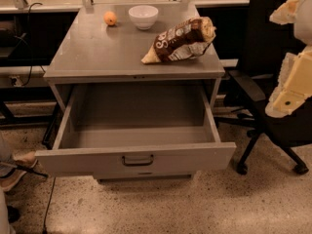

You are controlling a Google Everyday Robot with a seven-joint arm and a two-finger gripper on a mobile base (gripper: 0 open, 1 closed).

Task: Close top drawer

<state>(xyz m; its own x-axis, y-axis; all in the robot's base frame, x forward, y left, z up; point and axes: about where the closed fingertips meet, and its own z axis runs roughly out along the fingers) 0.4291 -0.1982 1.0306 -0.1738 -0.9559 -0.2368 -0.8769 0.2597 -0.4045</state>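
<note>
We are taking the grey bench (97, 52) as our landmark; it is standing on a speckled floor and filling the middle of the view. The top drawer (87, 162) is sitting just under the bench top and is hanging pulled far out of the bench toward the camera. Its long axis is running side to side, roughly along the bench's front edge, with the right end of the front panel riding a little higher in the view than the left. The flat panel is facing the camera, and the side walls are reaching back into the bench.

To the right of the bench, a black office chair (273, 43) is standing well apart from the drawer. In front of that chair, at the right edge of the view, the gripper (290, 79) is showing as pale cream pieces, hovering right of the bench and touching neither it nor the drawer. It is slanting down and to the left. It is spread wide open.

On the bench, a brown chip bag (180, 42) is lying on its side near the right front corner. A white bowl (143, 16) is resting near the back edge, and an orange (110, 18) is sitting just left of it. The small dark handle (138, 160) is hanging at the panel's centre.
</note>
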